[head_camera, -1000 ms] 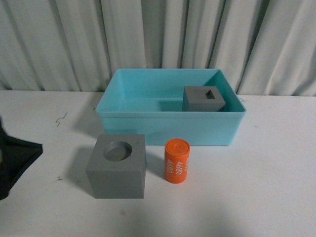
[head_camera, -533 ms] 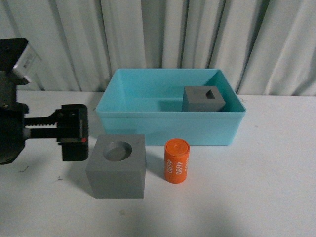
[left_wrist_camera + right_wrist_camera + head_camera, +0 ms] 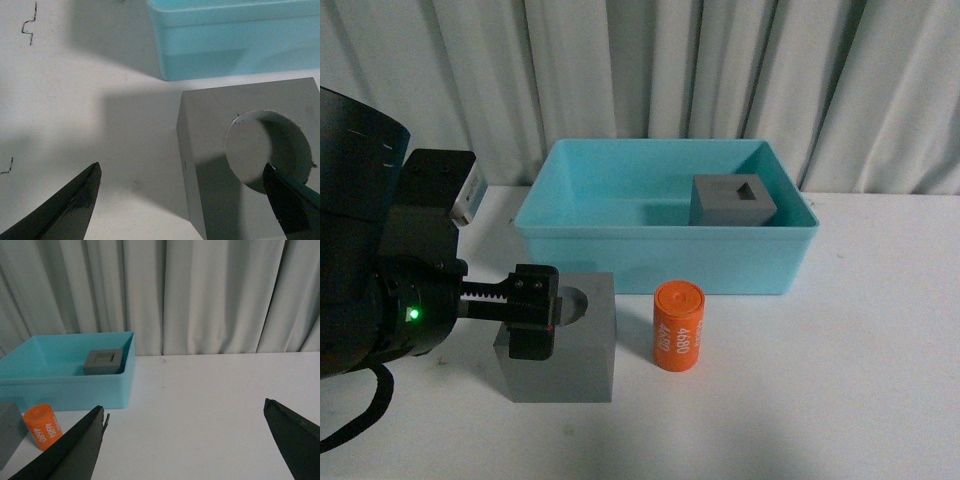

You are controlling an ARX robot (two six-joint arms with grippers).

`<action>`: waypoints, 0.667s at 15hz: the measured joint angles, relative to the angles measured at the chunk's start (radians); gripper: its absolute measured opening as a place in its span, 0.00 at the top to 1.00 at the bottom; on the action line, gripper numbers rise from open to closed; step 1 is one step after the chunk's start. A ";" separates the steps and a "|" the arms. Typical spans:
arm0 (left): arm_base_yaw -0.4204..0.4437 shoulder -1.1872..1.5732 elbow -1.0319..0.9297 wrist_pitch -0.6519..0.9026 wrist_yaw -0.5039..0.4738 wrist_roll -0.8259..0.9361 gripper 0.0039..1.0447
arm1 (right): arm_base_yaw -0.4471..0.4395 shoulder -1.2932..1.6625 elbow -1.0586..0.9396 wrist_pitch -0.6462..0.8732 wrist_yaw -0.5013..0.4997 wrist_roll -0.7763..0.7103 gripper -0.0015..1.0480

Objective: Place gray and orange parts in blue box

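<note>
L claw (image 3: 182, 200) spread wide, gripping nothing: one tip over the round recess of gray cube (image 3: 560, 355), other tip over bare table (image 3: 880, 400) beside it. That cube at lower left-center of front frame, just before blue box (image 3: 660, 232), outside it, partly hidden by L arm (image 3: 380, 290). Orange cyl. (image 3: 678, 327) upright at frame center, just right of cube, not touching, also outside box. 2nd gray cube (image 3: 732, 200), rect. recess up, inside box at right end. R claw (image 3: 180, 445) likewise spread, empty, over table, well apart from parts.
</note>
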 joint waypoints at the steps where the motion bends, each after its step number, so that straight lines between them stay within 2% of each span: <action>1: -0.001 0.023 0.017 0.003 0.000 0.005 0.06 | 0.000 0.000 0.000 0.000 0.000 0.000 0.06; 10: -0.043 0.107 0.070 0.030 -0.005 0.016 0.06 | 0.000 0.000 0.000 0.000 0.000 0.000 0.06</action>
